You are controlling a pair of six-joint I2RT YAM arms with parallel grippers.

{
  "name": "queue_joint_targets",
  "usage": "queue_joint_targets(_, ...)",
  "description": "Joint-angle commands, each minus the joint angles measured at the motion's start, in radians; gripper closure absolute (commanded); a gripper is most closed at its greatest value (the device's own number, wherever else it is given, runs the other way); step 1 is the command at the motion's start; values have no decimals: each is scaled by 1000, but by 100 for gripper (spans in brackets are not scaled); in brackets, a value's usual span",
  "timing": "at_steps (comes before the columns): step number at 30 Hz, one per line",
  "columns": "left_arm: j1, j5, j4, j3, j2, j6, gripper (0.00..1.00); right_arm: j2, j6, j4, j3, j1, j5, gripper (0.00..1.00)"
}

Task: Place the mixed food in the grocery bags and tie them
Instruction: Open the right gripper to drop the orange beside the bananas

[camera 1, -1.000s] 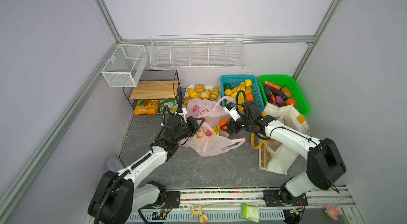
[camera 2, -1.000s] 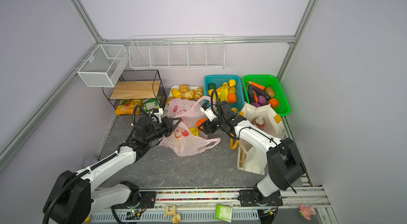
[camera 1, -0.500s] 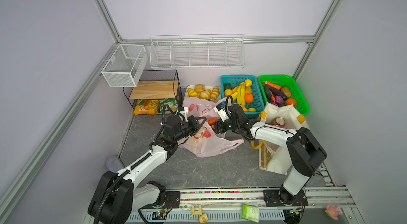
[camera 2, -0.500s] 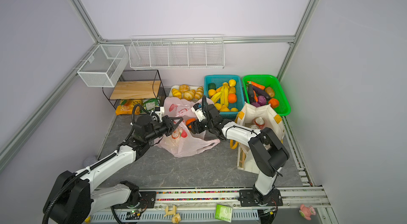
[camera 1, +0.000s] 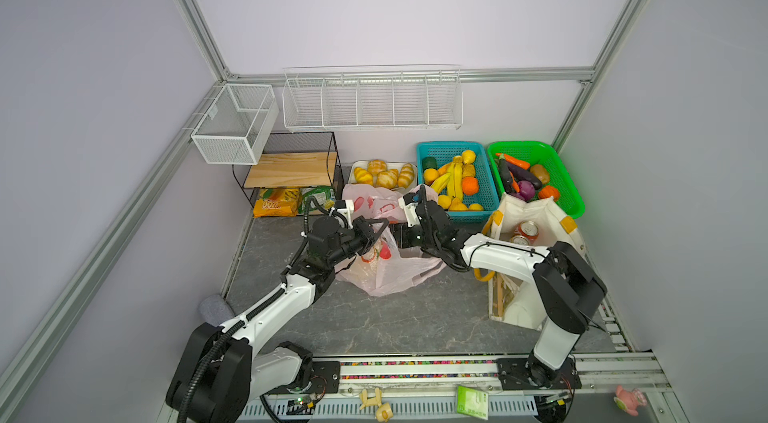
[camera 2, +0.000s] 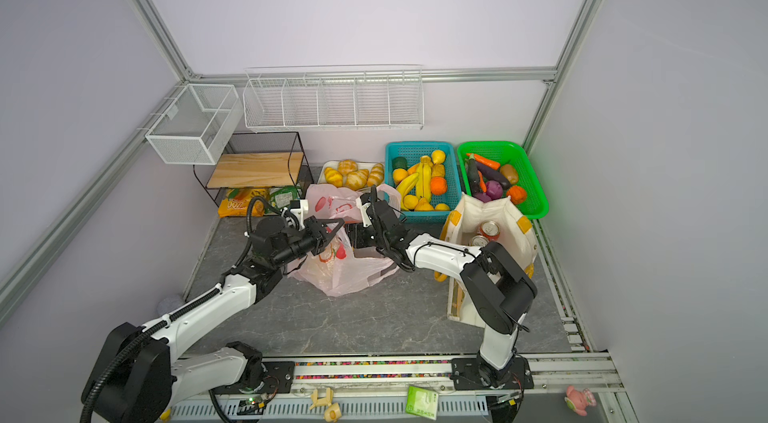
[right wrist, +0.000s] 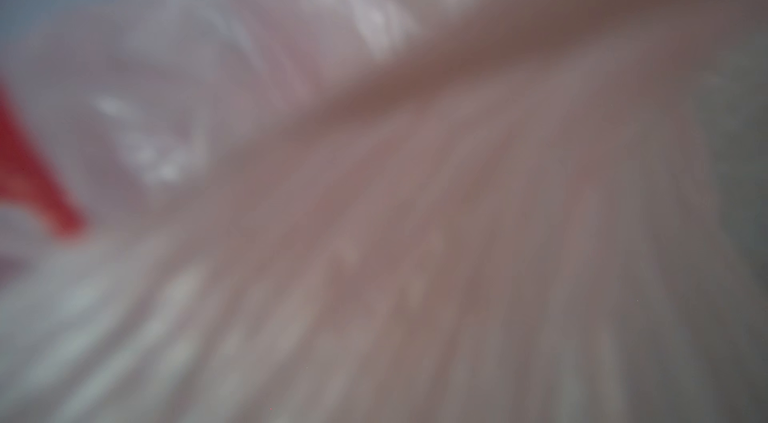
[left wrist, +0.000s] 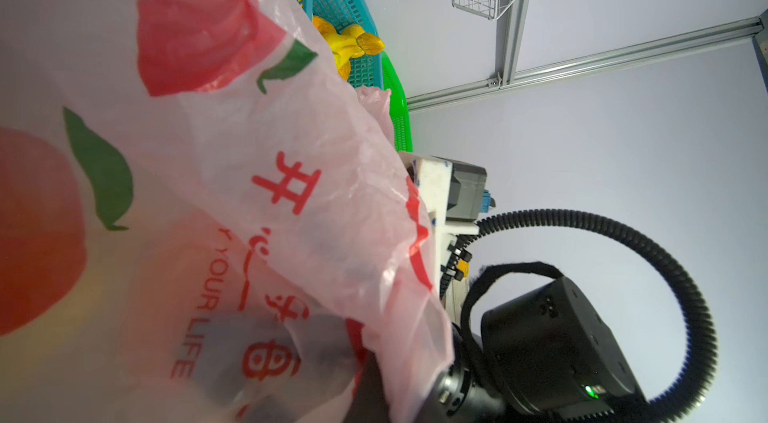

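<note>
A thin pink bag (camera 1: 386, 275) with red fruit prints lies slumped on a grey tabletop (camera 1: 374, 325), with its upper rim raised. In both top views the two grippers meet at that rim.

The left gripper (camera 1: 374, 231) sits at the bag's left edge. Its fingers are pinched fully together on the plastic and hold that edge up.

The right gripper (camera 1: 401, 236) reaches into the bag's mouth from the bag's right side. The plastic hides its fingertips, so how far apart they stand, or whether they hold anything, cannot be told. The right wrist view shows mostly blurred pink film close to the lens. In the left wrist view the printed bag (left wrist: 249, 150) drapes across most of the picture.

Just behind the bag, a teal basket (camera 1: 488, 179) holds yellow bananas (camera 1: 455, 175) and oranges (camera 1: 469, 185). To the bag's right, well apart from it, a cream canvas tote (camera 1: 552, 217) stands open with two soda cans (camera 1: 527, 229) upright inside.
</note>
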Motion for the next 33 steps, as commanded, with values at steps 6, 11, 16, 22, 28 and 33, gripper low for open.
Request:
queue_joint_targets(6,-4,18,27,-1,6,0,100,13,37,16,29,4,-93,9)
queue_joint_targets(11,-4,15,29,-2,8,5,100,-13,6,-16,21,3,-98,3)
queue_joint_targets(16,6,8,17,-15,6,18,100,-74,-126,-191,22,3,2,6)
queue_joint_targets(22,33,9,17,-40,5,16,100,-207,-314,-388,-25,-2,145,7)
queue_joint_targets(28,52,17,14,-50,11,21,100,-309,-333,-536,-66,-45,281,11)
queue_joint_targets(33,54,17,15,-43,18,21,100,-313,-280,-556,-95,-79,299,26)
